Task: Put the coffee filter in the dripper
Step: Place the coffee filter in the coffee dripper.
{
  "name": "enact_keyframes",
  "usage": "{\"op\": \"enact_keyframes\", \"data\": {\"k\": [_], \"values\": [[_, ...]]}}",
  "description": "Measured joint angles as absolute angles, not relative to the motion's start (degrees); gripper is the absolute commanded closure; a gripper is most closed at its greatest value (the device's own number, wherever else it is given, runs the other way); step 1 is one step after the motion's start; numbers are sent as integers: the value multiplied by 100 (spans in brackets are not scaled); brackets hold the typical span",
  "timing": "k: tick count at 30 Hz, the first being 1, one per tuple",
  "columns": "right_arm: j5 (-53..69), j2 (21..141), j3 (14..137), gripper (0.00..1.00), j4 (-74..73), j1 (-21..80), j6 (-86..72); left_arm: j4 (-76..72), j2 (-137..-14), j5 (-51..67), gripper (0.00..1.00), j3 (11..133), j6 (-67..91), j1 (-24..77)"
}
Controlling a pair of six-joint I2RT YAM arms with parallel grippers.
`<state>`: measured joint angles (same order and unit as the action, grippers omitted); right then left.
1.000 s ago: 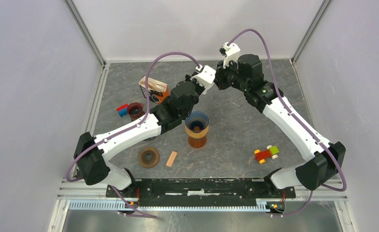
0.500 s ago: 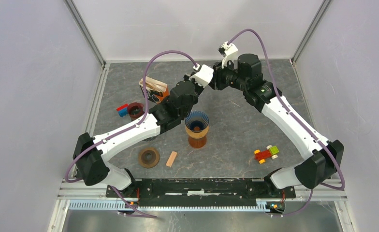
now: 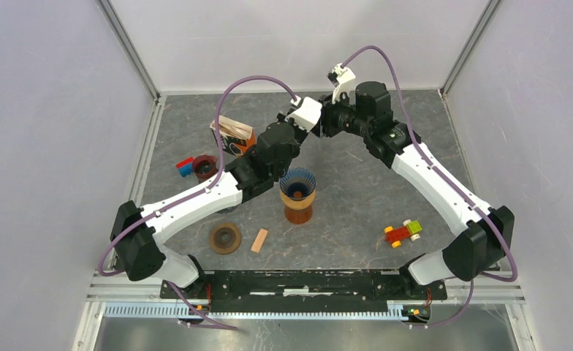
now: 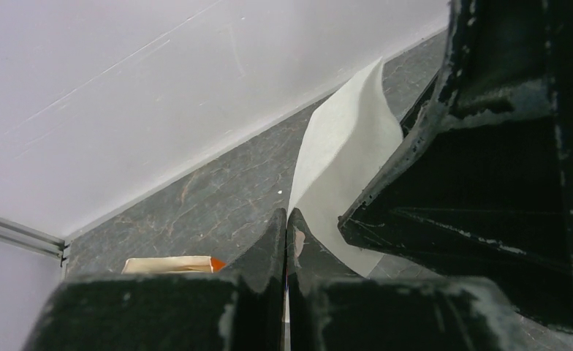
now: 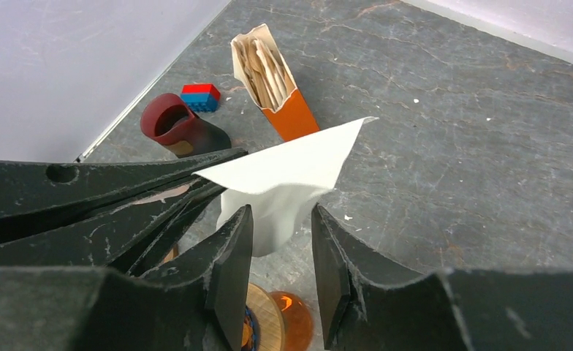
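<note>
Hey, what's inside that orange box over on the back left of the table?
Beige paper filters stand packed in the torn-open top of the orange box. The box walls cover their lower parts, so their number cannot be told.

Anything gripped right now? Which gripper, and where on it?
Left gripper pinches the coffee filter by one edge. Right gripper is open, jaws straddling the filter's other end, not clamped.
</note>
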<state>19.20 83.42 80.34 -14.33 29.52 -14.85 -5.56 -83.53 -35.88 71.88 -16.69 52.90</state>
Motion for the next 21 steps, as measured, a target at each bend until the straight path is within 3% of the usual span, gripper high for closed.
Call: {"op": "enact_keyframes", "data": {"k": [21], "values": [[2102, 8420, 7795, 63, -1232, 2934, -1925, -425, -8353, -3546, 98, 7188, -668, 5290]]}}
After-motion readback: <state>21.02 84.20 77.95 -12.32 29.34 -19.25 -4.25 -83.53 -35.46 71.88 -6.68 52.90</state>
